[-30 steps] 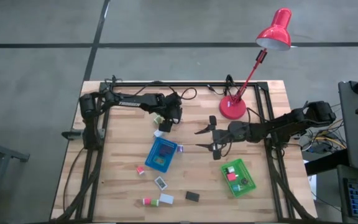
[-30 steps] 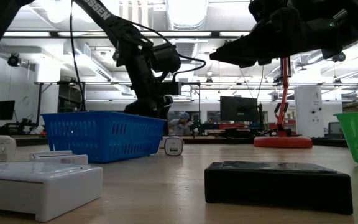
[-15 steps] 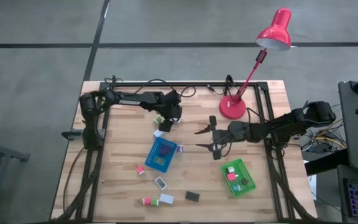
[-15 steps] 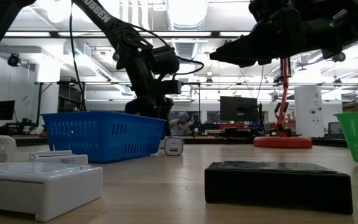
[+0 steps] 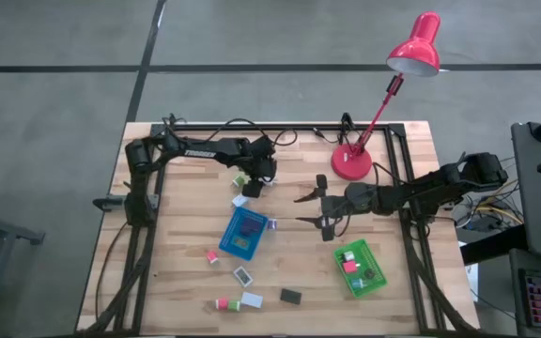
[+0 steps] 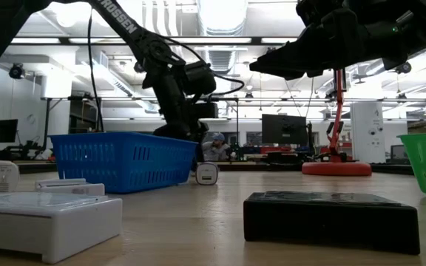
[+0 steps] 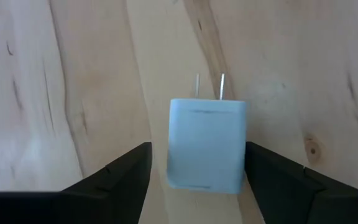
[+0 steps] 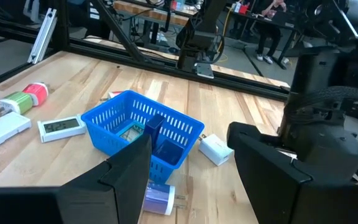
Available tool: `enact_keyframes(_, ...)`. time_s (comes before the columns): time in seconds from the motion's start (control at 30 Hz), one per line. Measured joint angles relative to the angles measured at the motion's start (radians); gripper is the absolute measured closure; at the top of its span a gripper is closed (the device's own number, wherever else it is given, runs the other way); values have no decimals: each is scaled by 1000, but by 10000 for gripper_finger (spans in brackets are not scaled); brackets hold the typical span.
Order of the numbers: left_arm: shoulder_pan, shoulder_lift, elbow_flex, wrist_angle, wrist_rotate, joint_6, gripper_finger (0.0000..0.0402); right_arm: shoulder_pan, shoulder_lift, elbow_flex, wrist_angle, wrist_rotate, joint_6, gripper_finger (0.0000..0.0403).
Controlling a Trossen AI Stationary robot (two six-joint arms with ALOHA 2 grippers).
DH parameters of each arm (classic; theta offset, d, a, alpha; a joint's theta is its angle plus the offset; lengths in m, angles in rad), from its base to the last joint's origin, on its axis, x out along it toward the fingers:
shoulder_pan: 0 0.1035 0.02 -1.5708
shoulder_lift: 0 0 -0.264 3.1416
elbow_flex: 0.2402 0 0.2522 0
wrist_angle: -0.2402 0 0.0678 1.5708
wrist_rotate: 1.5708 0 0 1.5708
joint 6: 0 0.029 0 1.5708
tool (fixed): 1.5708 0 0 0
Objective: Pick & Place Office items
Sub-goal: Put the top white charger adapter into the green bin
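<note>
A light blue plug (image 7: 207,144) lies flat on the table, its two prongs pointing away from my left gripper (image 7: 197,152). That gripper is open and points steeply down, one finger on each side of the plug. In the high view my left gripper (image 5: 252,186) hides the plug, just beyond the blue tray (image 5: 243,233). My right gripper (image 5: 312,208) hovers open and empty over mid-table. More office items lie loose: a white charger (image 5: 239,200), a green piece (image 5: 239,179), a black box (image 5: 290,297) and a white box (image 5: 251,300). My left gripper stands astride the plug from above. One finger (image 7: 272,177) has its inner edge right at the plug's side (image 7: 243,149), and I cannot tell whether it touches. A strip of bare wood shows between the other finger (image 7: 120,180) and the plug.
The green tray (image 5: 360,268) at the near right holds a red and a black piece. A red desk lamp stands with its base (image 5: 350,165) at the far side. Small items (image 5: 212,255) (image 5: 242,275) (image 5: 222,303) lie near the front edge. A black frame rims the table.
</note>
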Motion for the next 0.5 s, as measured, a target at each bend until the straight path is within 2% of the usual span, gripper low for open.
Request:
enact_keyframes(0.13,-1,-1,-3,15,0,2,176,0,0,0,0,0,-2,177)
enact_keyframes(0.33,-1,-2,-6,19,0,12,244,0,1,0,-1,0,-6,177)
enact_keyframes(0.5,-1,-2,-8,21,-1,12,245,0,2,0,-1,0,-7,177)
